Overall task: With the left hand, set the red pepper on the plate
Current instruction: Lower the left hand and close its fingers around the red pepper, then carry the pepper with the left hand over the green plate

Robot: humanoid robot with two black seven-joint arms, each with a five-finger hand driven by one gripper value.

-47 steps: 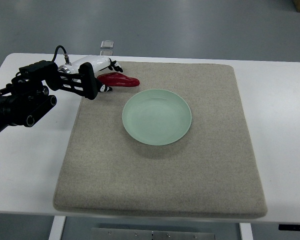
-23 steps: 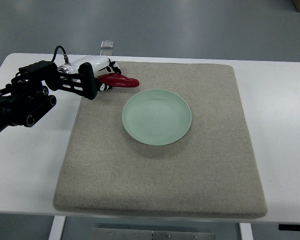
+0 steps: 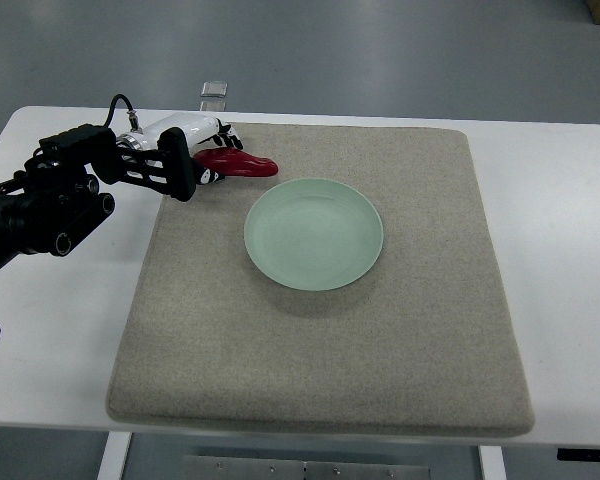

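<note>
Red pepper (image 3: 242, 162) lies on mat, up-left of plate (image 3: 314, 233) (not touching it); left hand (image 3: 202, 140) at its stem end, grip unclear.

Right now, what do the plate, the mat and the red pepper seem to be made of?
Plate: pale green, smooth with a soft sheen, likely glazed ceramic or plastic. Mat: beige with a flecked, matte, fuzzy surface, probably felt or woven fabric. Red pepper: glossy uniform red; real or plastic cannot be told. The left hand is at its stem end.
</note>
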